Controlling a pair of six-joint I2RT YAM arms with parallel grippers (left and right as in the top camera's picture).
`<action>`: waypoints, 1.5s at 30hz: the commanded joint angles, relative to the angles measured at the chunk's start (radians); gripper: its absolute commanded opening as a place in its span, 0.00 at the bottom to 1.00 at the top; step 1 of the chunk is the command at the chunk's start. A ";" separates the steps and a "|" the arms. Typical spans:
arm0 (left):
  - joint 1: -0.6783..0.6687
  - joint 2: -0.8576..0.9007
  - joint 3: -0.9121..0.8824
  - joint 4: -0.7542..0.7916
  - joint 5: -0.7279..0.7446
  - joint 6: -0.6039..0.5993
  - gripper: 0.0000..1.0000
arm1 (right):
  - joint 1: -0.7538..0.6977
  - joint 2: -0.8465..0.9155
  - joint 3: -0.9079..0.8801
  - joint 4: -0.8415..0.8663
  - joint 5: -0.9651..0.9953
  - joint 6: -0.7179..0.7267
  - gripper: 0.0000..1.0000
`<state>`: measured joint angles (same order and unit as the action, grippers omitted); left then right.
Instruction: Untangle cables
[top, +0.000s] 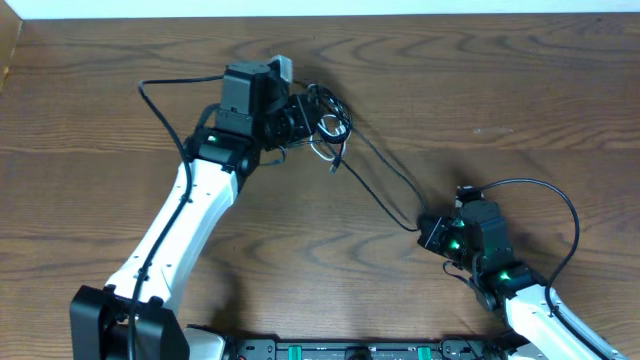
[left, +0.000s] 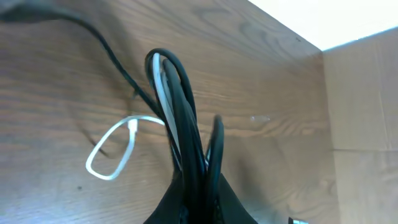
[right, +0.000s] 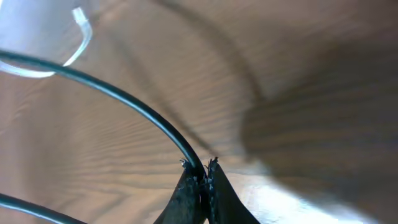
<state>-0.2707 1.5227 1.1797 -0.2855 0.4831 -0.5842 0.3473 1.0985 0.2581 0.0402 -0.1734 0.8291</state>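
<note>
Thin black cables (top: 335, 125) and one white loop (left: 115, 155) bunch in the clamped left gripper (top: 300, 120), while the right gripper (top: 425, 232) pinches tight on one straight black strand (top: 385, 185) leading from them.

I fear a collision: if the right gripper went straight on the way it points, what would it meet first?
That can't be told for sure. The right gripper, shut on a black cable, is raised over the table, though its height and slant are unclear.
</note>
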 joint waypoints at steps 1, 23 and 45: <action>0.038 -0.021 0.027 0.003 -0.047 -0.023 0.08 | -0.039 0.005 -0.010 -0.093 0.183 0.004 0.01; -0.046 -0.021 0.026 -0.188 0.121 0.229 0.08 | -0.190 -0.079 -0.010 0.221 -0.298 -0.095 0.71; -0.096 -0.021 0.026 -0.150 0.396 0.272 0.08 | -0.050 -0.059 -0.010 0.369 -0.462 -0.288 0.74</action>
<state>-0.3676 1.5223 1.1801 -0.4442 0.8406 -0.3347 0.2745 1.0344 0.2470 0.4091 -0.6064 0.5613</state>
